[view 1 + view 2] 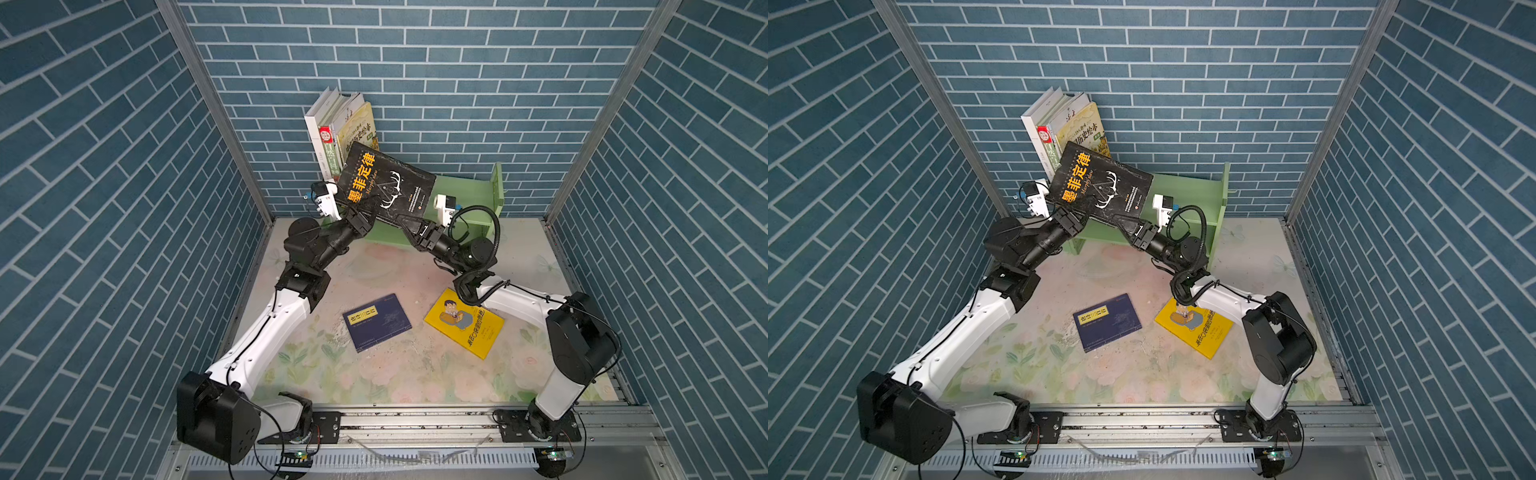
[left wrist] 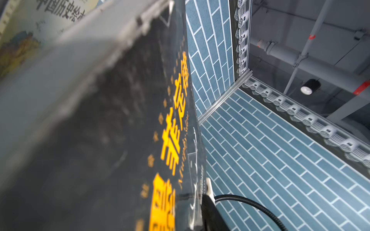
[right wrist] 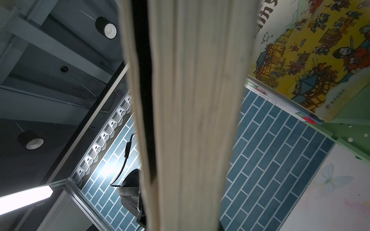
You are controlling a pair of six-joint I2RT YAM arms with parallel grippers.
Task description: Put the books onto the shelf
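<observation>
A black book (image 1: 384, 185) with orange title hangs tilted in the air in front of the light green shelf (image 1: 465, 187), seen in both top views. My left gripper (image 1: 353, 216) is closing on its lower left corner; in the left wrist view one black finger (image 2: 209, 210) presses on the cover (image 2: 120, 140). My right gripper (image 1: 409, 224) is shut on the book's lower right edge; the right wrist view shows the page edge (image 3: 196, 120) beside a finger (image 3: 132, 192). Several books (image 1: 340, 124) stand at the shelf's left end. A navy book (image 1: 377, 322) and a bright yellow book (image 1: 465, 322) lie flat on the table.
Blue brick-pattern walls close in the back and both sides. The shelf stands against the back wall, its right part (image 1: 1187, 191) without books. The right forearm (image 1: 519, 297) passes just over the yellow book's far corner. The floral table mat (image 1: 374, 374) is bare near the front rail.
</observation>
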